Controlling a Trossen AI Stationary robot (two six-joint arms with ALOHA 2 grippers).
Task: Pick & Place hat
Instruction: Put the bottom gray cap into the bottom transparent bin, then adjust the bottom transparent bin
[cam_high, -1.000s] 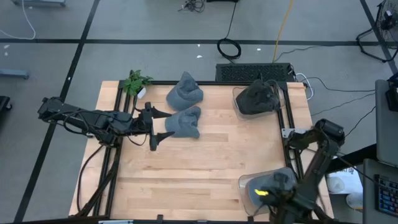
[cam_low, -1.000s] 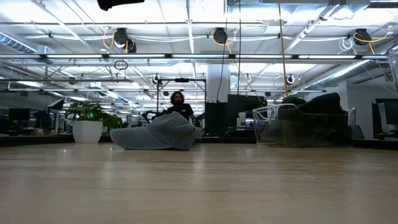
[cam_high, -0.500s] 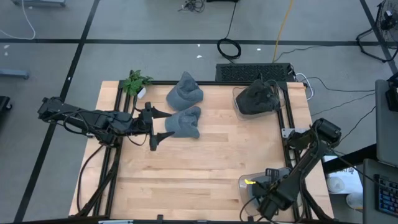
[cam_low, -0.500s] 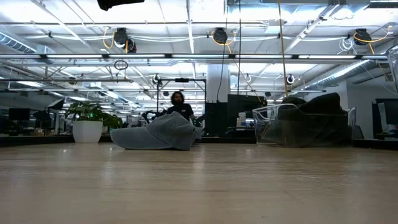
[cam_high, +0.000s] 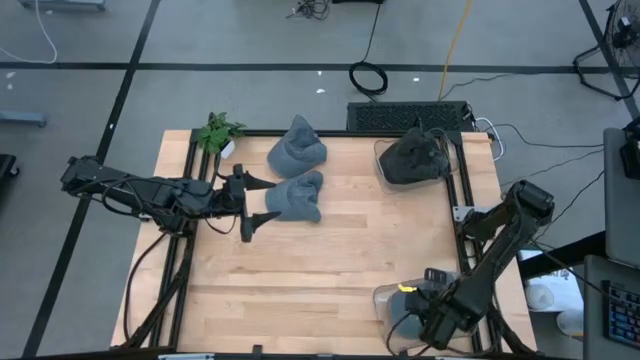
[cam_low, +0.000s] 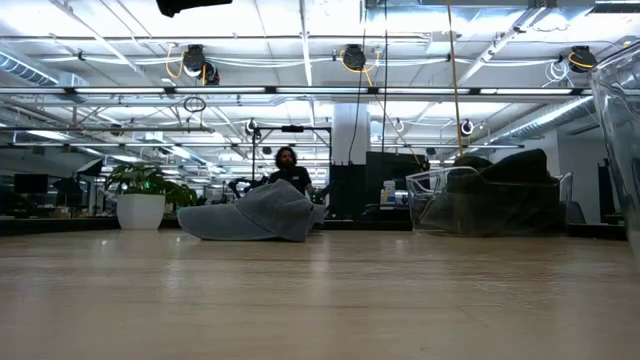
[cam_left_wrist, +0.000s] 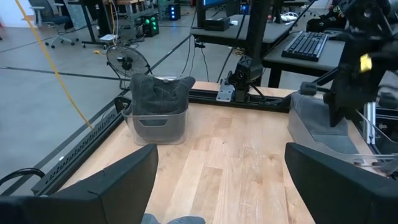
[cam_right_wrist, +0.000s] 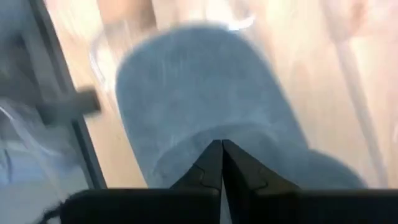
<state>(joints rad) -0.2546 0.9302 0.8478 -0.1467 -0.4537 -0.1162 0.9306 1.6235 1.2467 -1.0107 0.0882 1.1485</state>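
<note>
hat (cam_high: 296, 198): grey cloth cap, lying on the desk (cam_high: 330, 260) toward its far left part, just ahead of my left tool (cam_high: 247, 204). a second grey hat (cam_high: 297, 150) sits just behind it, near the far edge. a third grey hat (cam_right_wrist: 205, 106) lies in the clear bin (cam_high: 392, 310) at the near right corner.

desk: pale wood, framed by dark rails.

far bin (cam_high: 415, 158): clear, at the far right corner, holding a dark hat (cam_high: 410, 155).

clear bin, near right: my right tool (cam_right_wrist: 221, 163) hangs just over the hat inside it, fingers pressed together on nothing.

left tool: fingers spread wide, level with the desk, pointing at the near hat, nothing between them.

potted plant (cam_high: 217, 131): small, green, at the far left corner.

handling, by my judgement: the hat is light, soft and limp, likely to fold and sag when lifted; not slippery, not fragile. best hold is a pinch on a bunched fold of the crown or on the stiffer brim edge. one finger should slide low along the desk so the cloth gathers between the pads.
</note>
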